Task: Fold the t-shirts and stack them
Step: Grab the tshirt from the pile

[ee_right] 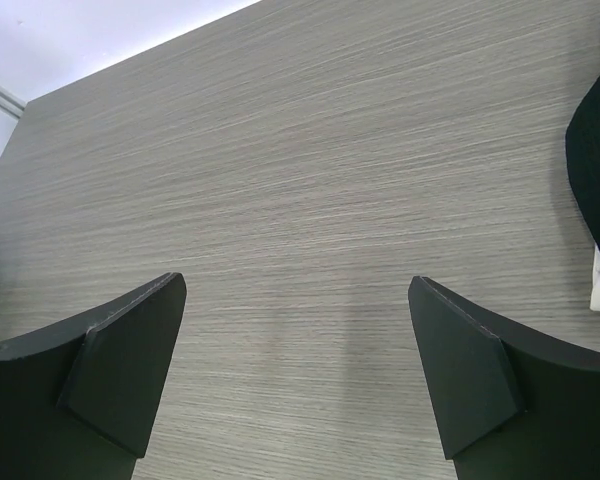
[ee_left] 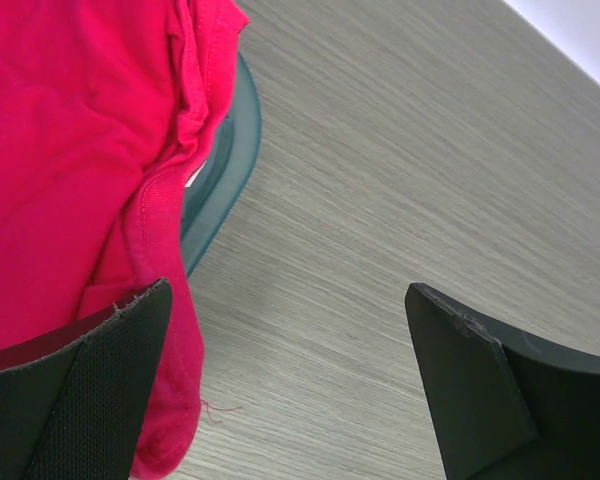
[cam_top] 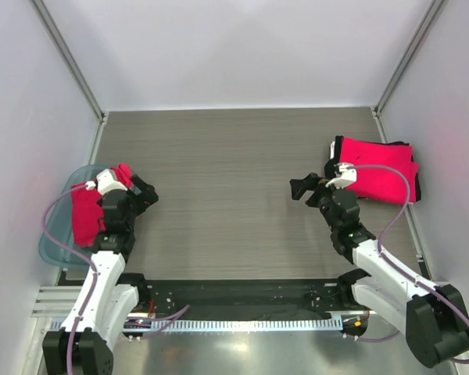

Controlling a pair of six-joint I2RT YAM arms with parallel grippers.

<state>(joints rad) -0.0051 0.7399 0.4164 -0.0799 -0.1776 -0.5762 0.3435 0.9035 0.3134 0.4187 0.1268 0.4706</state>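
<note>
Grey wood-grain table [cam_top: 242,156] is sitting between white walls [cam_top: 242,55], with both arms hanging open-jawed next to red laundry.

At the table's left edge a crumpled red t-shirt [cam_top: 84,215] is lying in a translucent teal bin [cam_top: 51,234]. Its long axis is running near to far, and in the left wrist view its hem is spilling over the bin's rim onto the table. The left gripper [cam_top: 144,194] is hanging just beside that hem, jaws spread wide and holding nothing. Toward the table's far right corner a folded stack of t-shirts [cam_top: 379,176] is lying flat, its long axis running across the table with the right end tilted slightly nearer. The right gripper [cam_top: 303,187] is hovering over bare table left of that stack, pointing toward the table's middle, jaws spread and empty.
</note>
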